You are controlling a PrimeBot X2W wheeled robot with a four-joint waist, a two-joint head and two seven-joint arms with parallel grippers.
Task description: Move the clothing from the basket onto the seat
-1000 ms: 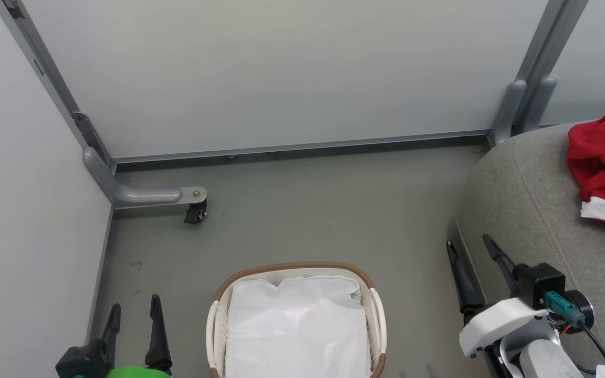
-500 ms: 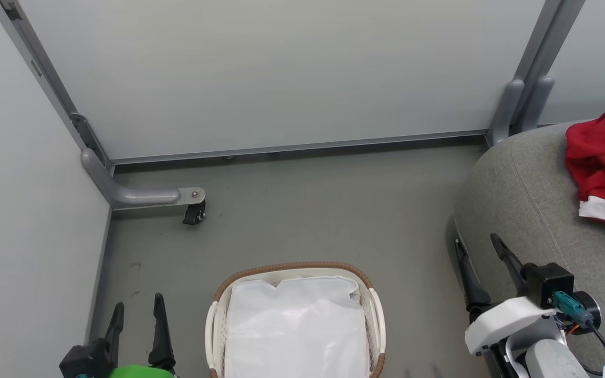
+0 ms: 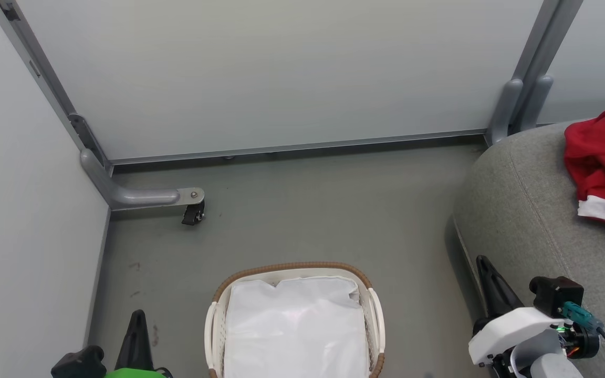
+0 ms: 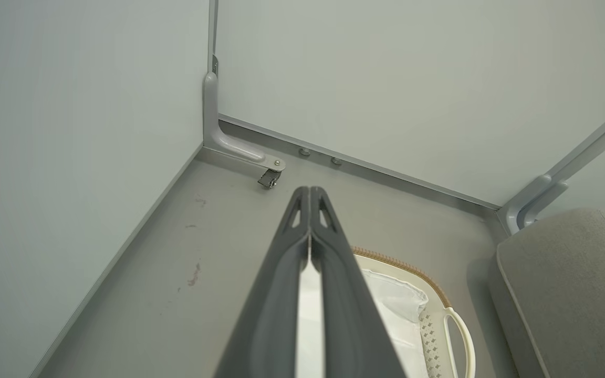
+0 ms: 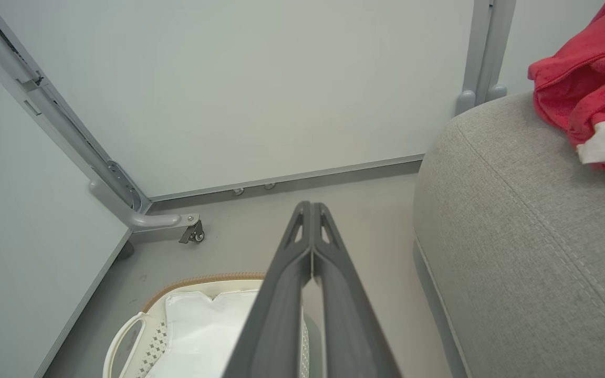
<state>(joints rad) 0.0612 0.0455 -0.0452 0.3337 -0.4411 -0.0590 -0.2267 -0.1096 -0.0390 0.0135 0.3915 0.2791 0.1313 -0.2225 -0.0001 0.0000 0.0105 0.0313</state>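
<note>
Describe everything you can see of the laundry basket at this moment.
The basket is an oval white plastic tub with a brown woven-look rim, perforated sides and a looped handle on each side. It stands upright on the grey floor, left of the seat and apart from it. A crumpled white liner covers its inside; no red fabric shows in it. Its near end is cut off by the head view's bottom edge.

Soft, even light from above lights all three views, leaving only a faint shadow on the floor (image 3: pixel 308 210) beside the sofa (image 3: pixel 523 210) and a mild sheen on the white liner (image 3: pixel 294 320), while the wide wrist lenses bow the wall posts (image 5: pixel 45 102) and soften the nearest fingers (image 4: pixel 276 310).
</note>
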